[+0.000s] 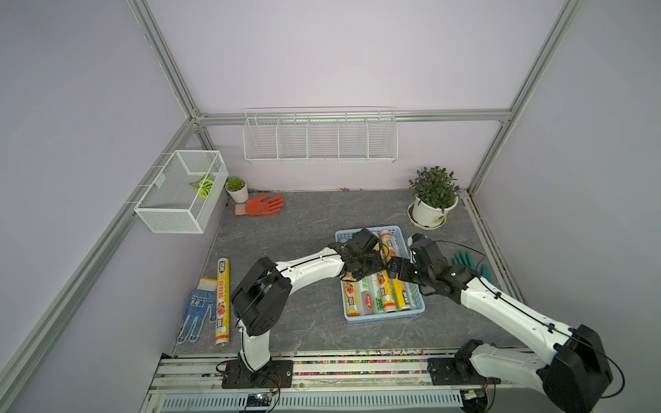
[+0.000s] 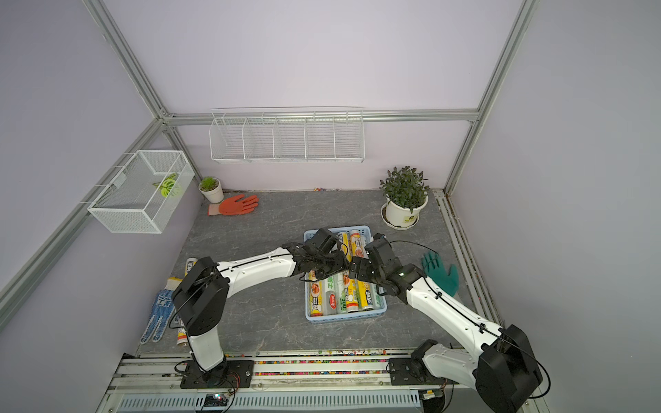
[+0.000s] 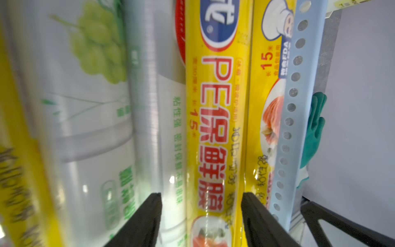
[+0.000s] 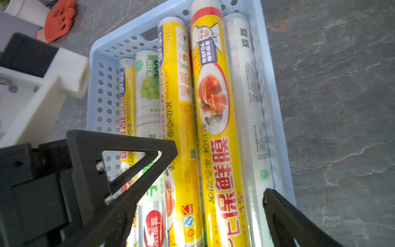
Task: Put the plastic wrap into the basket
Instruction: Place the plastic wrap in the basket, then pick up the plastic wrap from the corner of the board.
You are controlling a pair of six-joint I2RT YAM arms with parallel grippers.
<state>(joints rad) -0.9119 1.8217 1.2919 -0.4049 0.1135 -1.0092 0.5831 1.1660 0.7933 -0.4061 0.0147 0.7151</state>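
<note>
L gripper [image 3: 201, 194] jaws part-open astride yellow roll [image 3: 213, 128], R gripper [image 4: 218, 169] jaws wide over rolls [image 1: 388, 299] in basket [image 1: 384, 315], ctr-right of frame, stray roll [image 1: 222, 300] on table [image 1: 304, 221] lower left by blue glove [image 1: 196, 311].

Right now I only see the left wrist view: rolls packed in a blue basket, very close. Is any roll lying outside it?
Observer: Yes. One yellow roll lies on the table, off to the side of the basket, beside a blue dotted glove.
Operator: And what pokes in at the edge?
Observer: That is the right pincer, open, over the same basket.
Operator: Anything else around?
Observer: An orange glove lies at the back, near a small potted plant.
</note>
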